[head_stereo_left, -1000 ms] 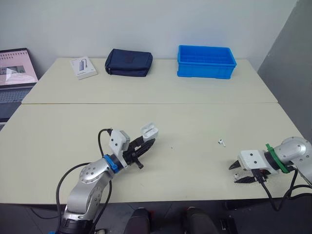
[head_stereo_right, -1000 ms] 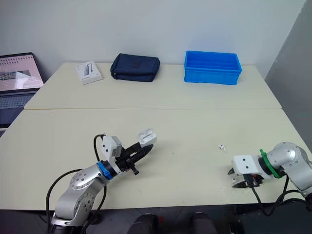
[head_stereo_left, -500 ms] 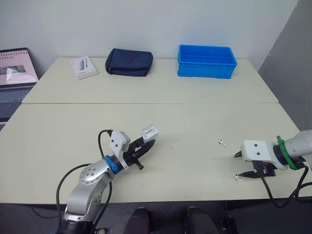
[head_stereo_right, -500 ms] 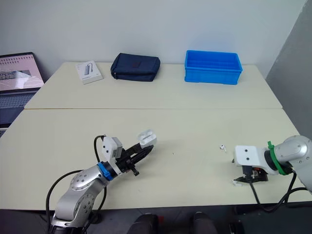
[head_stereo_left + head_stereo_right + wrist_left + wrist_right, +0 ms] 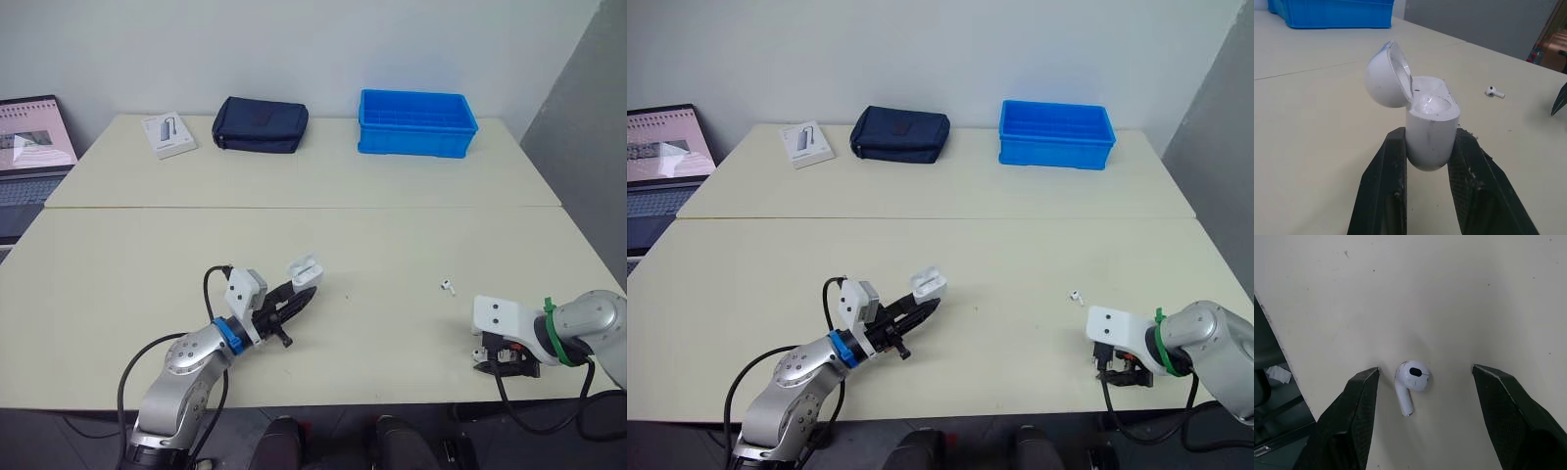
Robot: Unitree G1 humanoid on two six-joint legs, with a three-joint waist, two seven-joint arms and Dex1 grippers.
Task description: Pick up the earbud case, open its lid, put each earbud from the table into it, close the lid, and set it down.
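I've brought my right tool point(image 5: 1423, 368) down at the worktop's point(image 5: 392, 245) near edge, its fingers point(image 5: 1347, 421) now spread either side of the earbud point(image 5: 1413, 378) lying there.

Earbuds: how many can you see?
2. One earbud lies between the right end effector's open fingers near the front edge; the other earbud lies farther in. The case might hide more.

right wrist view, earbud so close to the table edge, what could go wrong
1. The small white earbud lies between the fingers of the open right claw, near the edge of the cream table; a skewed closing could flick it off.
2. The left claw grips the open-lidded white earbud case only around its lower body, so pressing an earbud in might tip it.
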